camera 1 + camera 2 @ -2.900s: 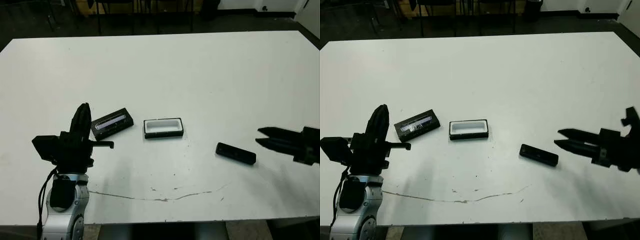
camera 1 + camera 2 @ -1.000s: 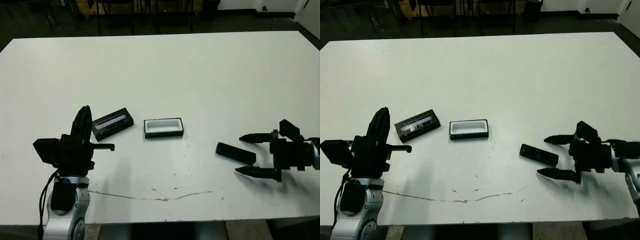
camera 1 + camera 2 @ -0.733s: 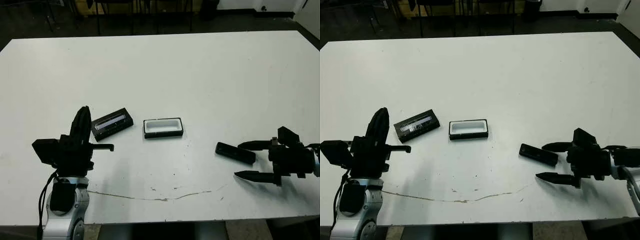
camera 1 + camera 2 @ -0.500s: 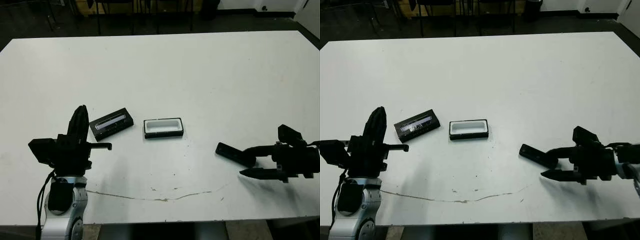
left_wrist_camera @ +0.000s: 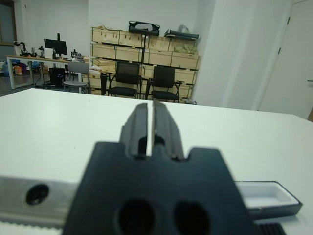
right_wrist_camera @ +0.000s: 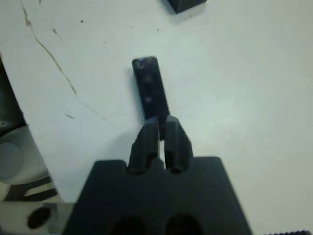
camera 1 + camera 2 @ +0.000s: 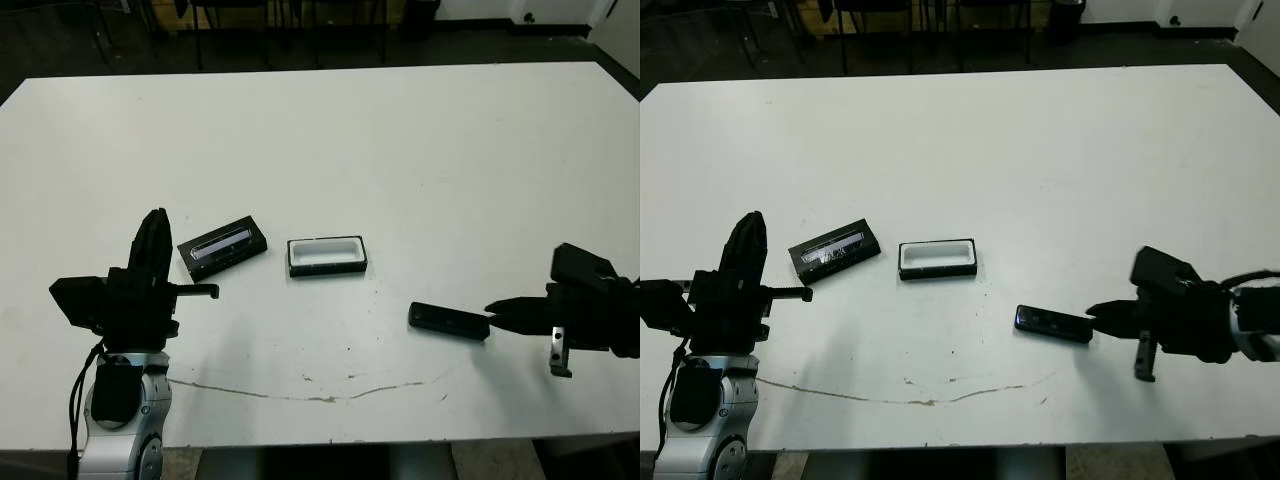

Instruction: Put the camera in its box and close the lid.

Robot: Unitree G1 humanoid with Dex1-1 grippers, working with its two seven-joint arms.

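The camera (image 7: 448,321) lies flat on the white table (image 7: 420,150), to the right of and nearer than the box (image 7: 327,255). The box is open, its white lining showing. The lid (image 7: 222,246) lies flat to the left of the box, stripe up. My right gripper (image 7: 490,308) is shut, and its tips touch the camera's right end. In the right wrist view the camera (image 6: 150,88) stretches away from the closed fingertips (image 6: 150,128). My left gripper (image 7: 155,230) is shut and points forward, to the left of the lid and holding nothing.
A thin crack line (image 7: 320,398) runs across the table near its front edge. Chairs and shelves with boxes (image 5: 142,49) stand in the room beyond the table. The box (image 5: 266,196) also shows low in the left wrist view.
The right gripper's fingers have closed. The camera has slid left, ending closer to the box. The left arm has shifted slightly left.
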